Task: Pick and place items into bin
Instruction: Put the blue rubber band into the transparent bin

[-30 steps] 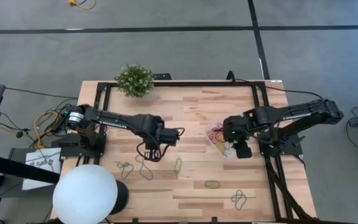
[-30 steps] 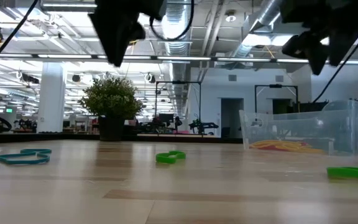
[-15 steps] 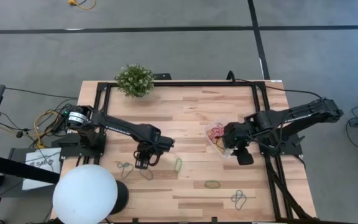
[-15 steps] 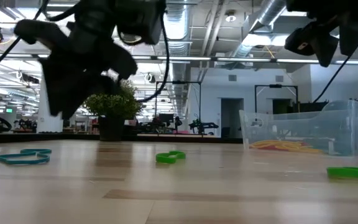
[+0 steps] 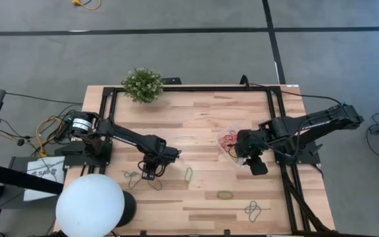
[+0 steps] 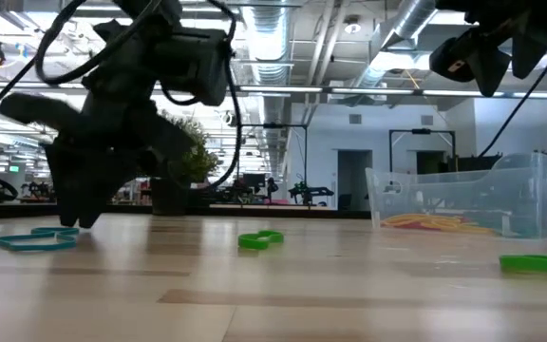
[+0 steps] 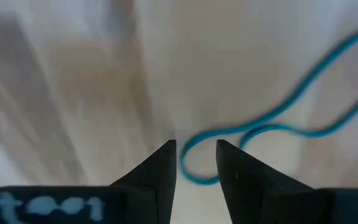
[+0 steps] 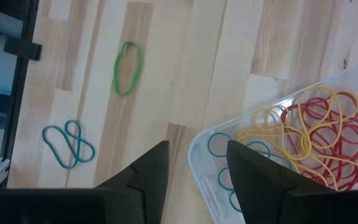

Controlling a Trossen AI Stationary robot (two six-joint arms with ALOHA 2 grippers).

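Left gripper is down low over a blue rubber band, fingers apart, nothing grabbed. Right gripper hangs open over the bin, empty.

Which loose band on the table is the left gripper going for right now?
The blue band by the table's left front, right under the left gripper, whose open fingertips straddle its looped end. The green bands lie farther right, untouched.
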